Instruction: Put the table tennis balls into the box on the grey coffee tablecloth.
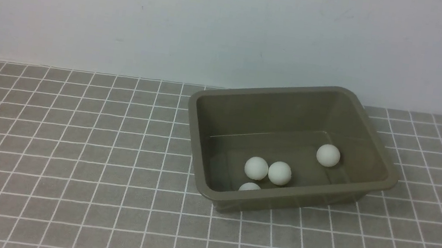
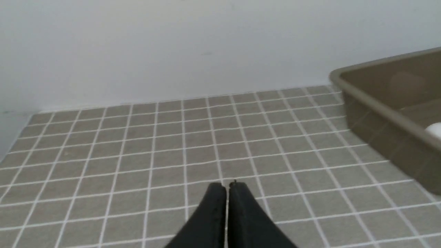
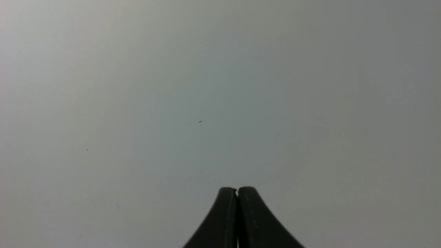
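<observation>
A plain pale wall [image 1: 217, 24] backs the grey-brown tablecloth [image 1: 71, 142], which is gridded with thin white lines. Right of centre on the cloth sits the shallow rectangular olive-green plastic box [image 1: 275, 110], slightly askew. It holds four small matte white table tennis balls [image 1: 256, 168]. Two lie side by side, a third ball [image 1: 249, 187] is half hidden behind the near rim, and a fourth ball [image 1: 328, 155] lies apart toward the right wall. The black left gripper [image 2: 227, 187], jaws pressed together and empty, hangs over the cloth left of the box. The black right gripper [image 3: 237, 191], likewise closed on nothing, faces a plain grey surface.
</observation>
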Robot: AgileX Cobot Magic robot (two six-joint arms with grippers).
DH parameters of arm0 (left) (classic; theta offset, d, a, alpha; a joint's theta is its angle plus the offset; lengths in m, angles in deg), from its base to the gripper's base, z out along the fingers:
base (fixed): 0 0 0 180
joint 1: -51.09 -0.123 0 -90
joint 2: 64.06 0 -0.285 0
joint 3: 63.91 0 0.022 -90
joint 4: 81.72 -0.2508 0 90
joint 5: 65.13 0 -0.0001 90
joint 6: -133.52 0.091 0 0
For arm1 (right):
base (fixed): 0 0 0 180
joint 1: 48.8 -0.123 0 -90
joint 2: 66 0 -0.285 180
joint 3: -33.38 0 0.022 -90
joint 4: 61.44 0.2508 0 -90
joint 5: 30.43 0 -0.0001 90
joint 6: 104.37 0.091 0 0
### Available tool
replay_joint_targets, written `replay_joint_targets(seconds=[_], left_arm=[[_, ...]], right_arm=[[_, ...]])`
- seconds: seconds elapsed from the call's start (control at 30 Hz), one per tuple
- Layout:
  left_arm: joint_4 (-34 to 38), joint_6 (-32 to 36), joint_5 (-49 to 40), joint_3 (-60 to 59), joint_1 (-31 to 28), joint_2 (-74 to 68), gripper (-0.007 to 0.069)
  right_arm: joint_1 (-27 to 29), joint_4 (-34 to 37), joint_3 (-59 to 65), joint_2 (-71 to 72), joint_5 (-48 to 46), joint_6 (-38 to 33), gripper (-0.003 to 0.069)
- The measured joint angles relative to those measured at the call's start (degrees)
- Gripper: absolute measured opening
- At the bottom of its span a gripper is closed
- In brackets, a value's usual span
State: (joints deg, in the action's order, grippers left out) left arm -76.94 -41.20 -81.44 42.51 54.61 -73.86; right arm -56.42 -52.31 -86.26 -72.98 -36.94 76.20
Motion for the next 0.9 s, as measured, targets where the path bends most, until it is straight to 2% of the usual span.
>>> replay_joint_targets(seconds=[0.13,0.3,0.9], left_arm=[[-0.09,2.0,-0.92,-5.09,-1.66,2.6,-0.0005],[-0.09,1.8,-4.52,-5.21,-1.74,2.65,-0.0005],[-0.09,1.75,-4.71,-5.21,-1.74,2.65,-0.0005]], right_arm=[[0.0,0.0,0.06,0.0,-0.01,0.22,-0.0013],[0.0,0.0,0.06,0.0,0.08,0.27,-0.0013],[0.0,0.0,0.06,0.0,0.14,0.41,-0.0013]])
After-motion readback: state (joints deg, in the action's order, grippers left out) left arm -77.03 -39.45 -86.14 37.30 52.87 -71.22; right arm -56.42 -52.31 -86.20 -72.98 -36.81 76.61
